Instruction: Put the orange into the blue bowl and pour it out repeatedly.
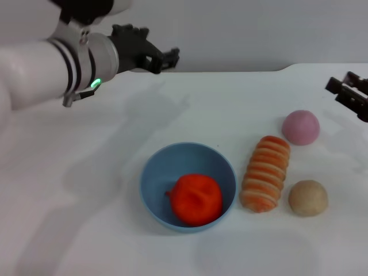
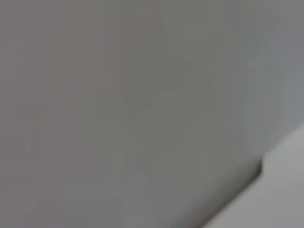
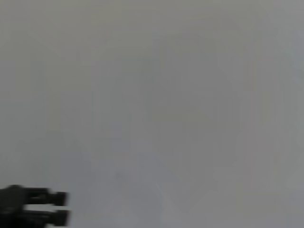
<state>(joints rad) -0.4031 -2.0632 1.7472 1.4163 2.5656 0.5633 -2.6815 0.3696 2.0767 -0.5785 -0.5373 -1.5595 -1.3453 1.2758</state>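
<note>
Left gripper raised at far edge, orange sits in blue bowl

Left gripper (image 1: pixel 167 59) hangs high over the far left part of the table (image 1: pixel 86 172), arm reaching in from the upper left corner, wrist roughly level, fingers pointing right toward the back edge. Nothing is in it; I cannot tell whether the fingertips are parted or closed. A green light shows on the wrist ring. It is well apart from the bowl.

Blue bowl (image 1: pixel 152 172) stands upright in the near middle of the table, the orange (image 1: pixel 196 199) inside it, lying against the near right wall. Just right of the bowl is a striped bread roll (image 1: pixel 265 172), near but apparently not touching. Right of that, a tan ball (image 1: pixel 307 198) is just beside the roll's near end, and a pink ball (image 1: pixel 301 127) is farther back.

Right gripper (image 1: pixel 351 92) is cut off by the right frame edge, over the table's far right; only dark finger parts show, state not readable.

Left wrist view gives only grey blur with a pale edge at one corner. Right wrist view shows blank surface and a dark two-pronged gripper piece (image 3: pixel 42 209) at the corner; which arm's it is I cannot tell.

Open table lies left of and in front of the bowl; the back edge steps near the upper right.
</note>
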